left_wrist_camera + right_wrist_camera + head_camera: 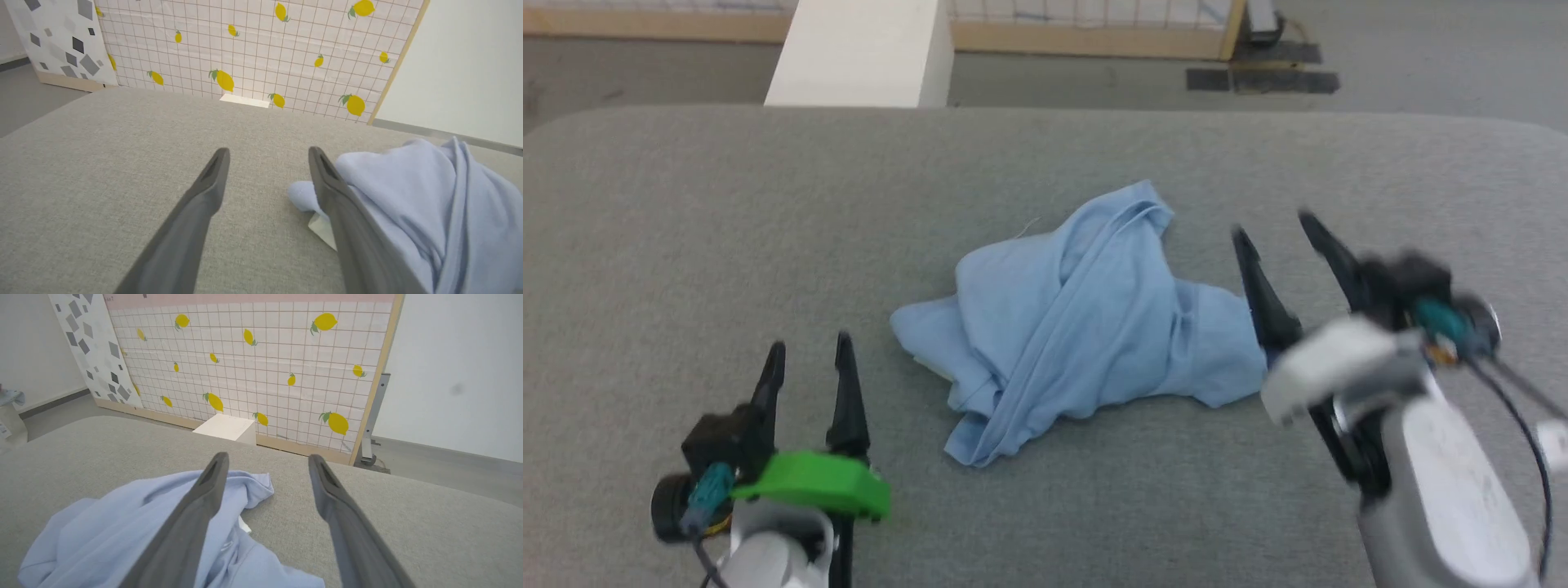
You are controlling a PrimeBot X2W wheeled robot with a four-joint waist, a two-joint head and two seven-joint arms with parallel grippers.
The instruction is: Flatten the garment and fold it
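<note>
The light blue garment point(1086, 327) lies crumpled in a loose heap near the middle of the grey fabric-covered desk point(686, 229). Long folds run slantwise across it, from a raised peak on the desk's far side down to a bunched corner on its near side. A small white piece peeks from under its left edge.

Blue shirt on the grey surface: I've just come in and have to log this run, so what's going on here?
A two-armed robot is working on the light blue shirt, which lies crumpled in a heap on the grey padded surface, not yet flattened. Both tools are open and hold nothing. The left tool is near the heap's left end, apart from it. The right tool is at its right edge, with one finger at the cloth.
</note>
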